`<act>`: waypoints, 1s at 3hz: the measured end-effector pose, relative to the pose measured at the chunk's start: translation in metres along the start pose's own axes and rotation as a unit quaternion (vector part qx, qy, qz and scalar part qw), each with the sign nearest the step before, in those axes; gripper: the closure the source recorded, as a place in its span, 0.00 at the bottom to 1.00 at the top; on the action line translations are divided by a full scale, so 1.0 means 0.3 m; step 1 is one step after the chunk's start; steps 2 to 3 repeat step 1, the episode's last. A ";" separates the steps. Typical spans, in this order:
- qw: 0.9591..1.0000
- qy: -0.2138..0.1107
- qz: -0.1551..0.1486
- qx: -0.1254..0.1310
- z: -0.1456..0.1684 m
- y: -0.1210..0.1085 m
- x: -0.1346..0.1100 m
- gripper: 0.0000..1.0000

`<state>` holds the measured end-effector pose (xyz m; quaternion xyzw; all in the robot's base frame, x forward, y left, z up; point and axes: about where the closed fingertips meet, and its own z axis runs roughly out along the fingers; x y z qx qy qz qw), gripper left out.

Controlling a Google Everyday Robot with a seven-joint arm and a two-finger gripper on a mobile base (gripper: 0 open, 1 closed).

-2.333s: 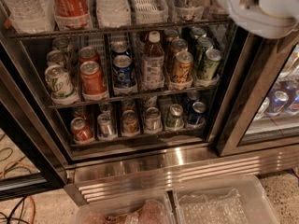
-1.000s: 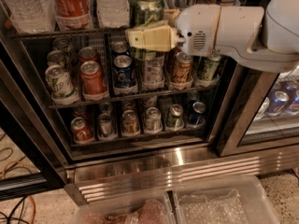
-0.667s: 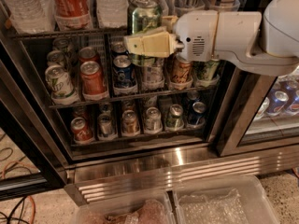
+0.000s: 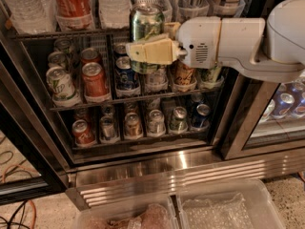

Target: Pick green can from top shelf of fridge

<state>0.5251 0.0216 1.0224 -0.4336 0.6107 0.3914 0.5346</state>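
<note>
The gripper [image 4: 147,42] is clamped across the lower body of the upright green can [image 4: 147,19] between its fingers; the can is probably full, heavy and slick, with thin walls, so a firm mid-body hold suits it.

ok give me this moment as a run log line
gripper: shut on tall metallic green can | can: upright, in front of dark wire top shelf edge | white arm: reaching from right
</note>
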 end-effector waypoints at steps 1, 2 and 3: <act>1.000 0.000 0.001 -0.001 0.001 0.003 0.004 1.00; 1.000 0.000 0.001 -0.001 0.001 0.003 0.004 1.00; 1.000 0.000 0.001 -0.001 0.001 0.003 0.004 1.00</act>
